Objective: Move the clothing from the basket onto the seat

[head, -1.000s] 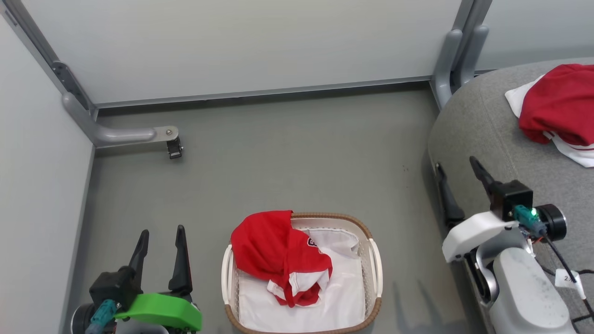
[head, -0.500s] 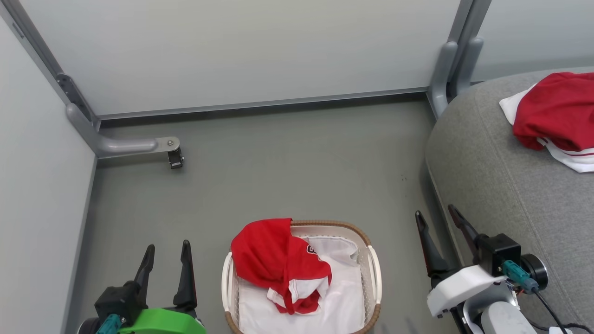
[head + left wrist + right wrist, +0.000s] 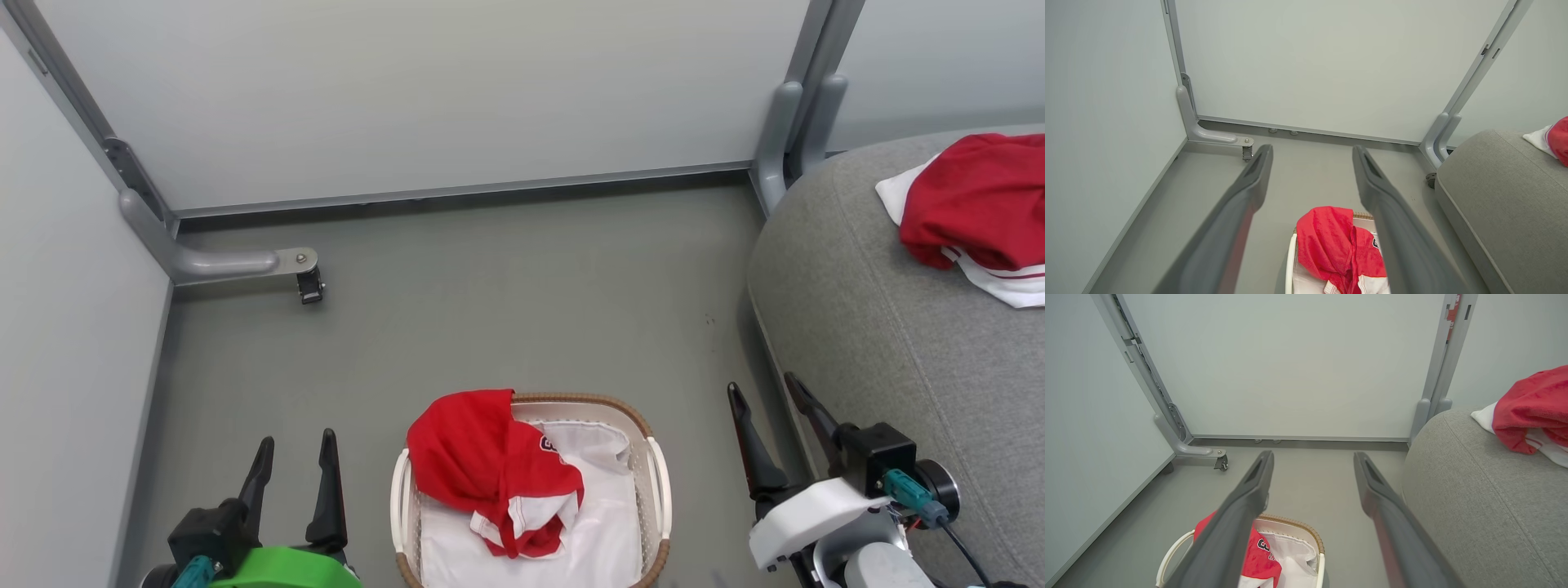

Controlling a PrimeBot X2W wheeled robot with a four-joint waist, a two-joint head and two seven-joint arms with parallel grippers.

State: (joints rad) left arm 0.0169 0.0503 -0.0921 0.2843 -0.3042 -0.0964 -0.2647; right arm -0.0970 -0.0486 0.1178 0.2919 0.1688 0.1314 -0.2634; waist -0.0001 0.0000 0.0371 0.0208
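Observation:
One red and white garment (image 3: 494, 469) lies bunched in the left half of the white basket (image 3: 658, 478), draped over its brown rim; it also shows as a red heap (image 3: 1337, 247) in the left wrist view. A second red and white garment (image 3: 976, 208) rests on the grey seat (image 3: 890, 327) at the right. My left gripper (image 3: 295, 461) stands open and empty left of the basket. My right gripper (image 3: 767, 400) stands open and empty between the basket and the seat's rounded edge, nothing between its fingers (image 3: 1249, 490).
Pale partition walls close the far side and the left. A grey partition foot with a small caster (image 3: 309, 286) juts onto the floor at the far left. Twin grey posts (image 3: 792, 122) stand by the seat's far corner. Bare grey floor lies beyond the basket.
My right gripper has drawn back a little, still beside the seat and right of the basket. The camera has tilted slightly, shifting the whole picture downward. The left gripper keeps its place.

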